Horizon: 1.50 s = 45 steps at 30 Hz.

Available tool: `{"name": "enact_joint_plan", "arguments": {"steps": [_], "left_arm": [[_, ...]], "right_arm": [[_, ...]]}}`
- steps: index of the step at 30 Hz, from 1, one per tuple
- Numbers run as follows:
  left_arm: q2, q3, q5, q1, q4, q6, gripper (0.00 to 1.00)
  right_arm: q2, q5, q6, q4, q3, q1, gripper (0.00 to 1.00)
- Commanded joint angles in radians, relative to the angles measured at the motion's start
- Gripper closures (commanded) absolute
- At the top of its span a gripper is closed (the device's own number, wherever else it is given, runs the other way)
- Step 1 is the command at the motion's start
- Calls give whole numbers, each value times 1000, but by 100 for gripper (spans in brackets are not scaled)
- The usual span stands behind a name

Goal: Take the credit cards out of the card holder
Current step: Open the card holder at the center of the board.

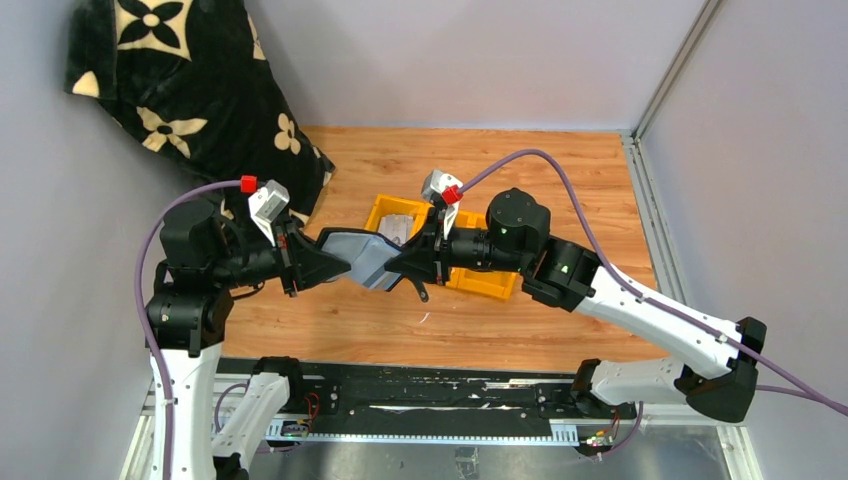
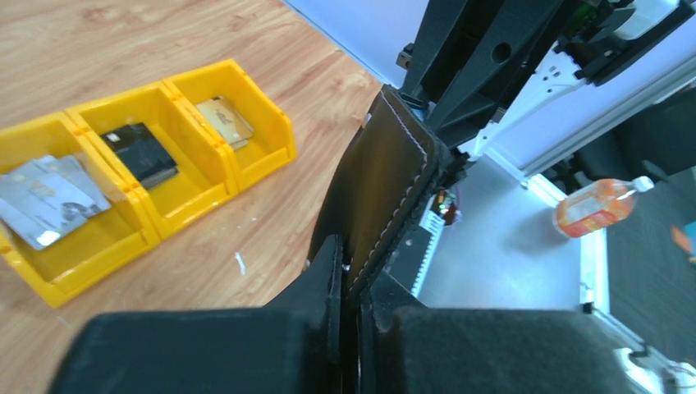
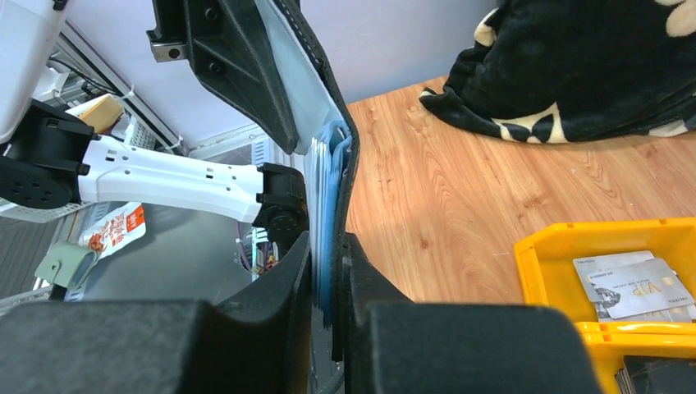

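While the holder hangs in mid-air, left gripper (image 2: 351,275): clamped tight on one black flap of the holder (image 2: 386,189), acting as the anchor.
Right gripper (image 3: 327,267): jaws narrow, straddling the pale-blue layers at the holder's inner edge; I cannot tell whether they bite a card, the pocket lining, or nothing so far.
Holder: lifted above the middle of the table (image 1: 560,180), stretched between the two grippers. It is spread open, probably so the pockets face the right fingers.
Why held so: a judgement. One arm braces the holder so the other can draw a card out without dragging the whole thing along.
Tray (image 2: 246,168): yellow, three compartments, mid-table just behind the grippers. It holds silver cards (image 2: 45,205), a black card (image 2: 139,154) and a tan card (image 2: 222,121), one kind to each compartment.
Blanket (image 1: 190,90): black with cream flowers, heaped at the far left corner, well apart.
In the way: nothing lies between the holder and the tray. The two arms crowd close, so any pull needs care.
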Motion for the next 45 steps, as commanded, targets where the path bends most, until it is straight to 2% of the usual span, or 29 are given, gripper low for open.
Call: {"name": "enact_joint_plan", "arguments": {"steps": [1, 2, 4, 5, 6, 7, 9, 12, 15, 17, 22, 26, 30, 33, 39, 42, 45], "left_arm": [[-29, 2, -15, -5, 5, 42, 86], [-40, -4, -89, -6, 4, 71, 69], [-61, -14, -170, -6, 3, 130, 50], [-70, -22, -201, -5, 3, 152, 34], [-76, -33, -210, -5, 3, 166, 27], [-79, -42, -204, -5, 5, 168, 21], [-78, -63, -138, -6, 5, 153, 16], [-76, -95, -89, -6, 5, 149, 14], [-88, -114, -147, -5, 5, 208, 20], [-96, -128, -166, -5, 4, 244, 28], [-75, -120, -120, -5, 2, 250, 64], [-43, -97, -25, -6, 2, 200, 79], [5, -64, 99, -5, -66, 196, 81], [47, -46, 165, -5, -71, 126, 81], [45, 23, 178, -5, -72, 86, 84], [37, 39, 180, -5, -72, 65, 85], [30, 45, 200, -6, -72, 54, 86]], "right_arm": [[22, -8, 48, 107, 26, 13, 90], [25, -16, 56, 106, 28, 13, 93], [33, -31, 74, 106, 32, 13, 97], [37, -41, 84, 107, 33, 13, 98], [41, -57, 92, 110, 35, 12, 99], [46, -64, 102, 114, 36, 13, 100], [59, -80, 118, 117, 45, 13, 100], [81, -104, 138, 115, 65, 13, 100], [95, -141, 152, 114, 79, 13, 100], [103, -165, 158, 110, 90, 14, 100], [108, -209, 138, 79, 88, 12, 97], [82, -219, 131, 80, 46, 10, 85], [50, -238, 164, 152, -8, 9, 77], [29, -251, 170, 185, -35, 9, 72], [6, -278, 193, 254, -76, 8, 55], [8, -276, 195, 266, -80, 9, 55], [5, -264, 190, 271, -87, 9, 61]]}}
